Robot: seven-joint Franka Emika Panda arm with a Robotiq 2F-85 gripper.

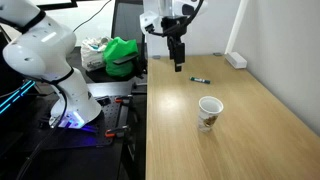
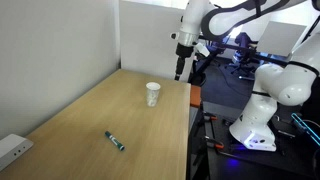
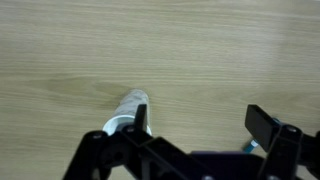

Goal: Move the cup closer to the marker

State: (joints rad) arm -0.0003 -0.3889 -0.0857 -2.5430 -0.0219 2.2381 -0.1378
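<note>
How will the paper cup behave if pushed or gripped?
The cup looks like thin paper and stands upright, so it is probably light and easily crushed by firm jaws. It tapers to a narrow base, so a high push may tip it. Tipped, it would likely roll in an arc.

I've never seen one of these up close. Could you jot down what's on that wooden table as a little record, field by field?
surface: light wooden table
cup: small white paper cup, upright, standing alone
marker: short dark marker pen, lying flat, apart from the cup
other item: white rectangular block near the table's edge
jaws: open, empty, hanging above the table, touching nothing
</note>
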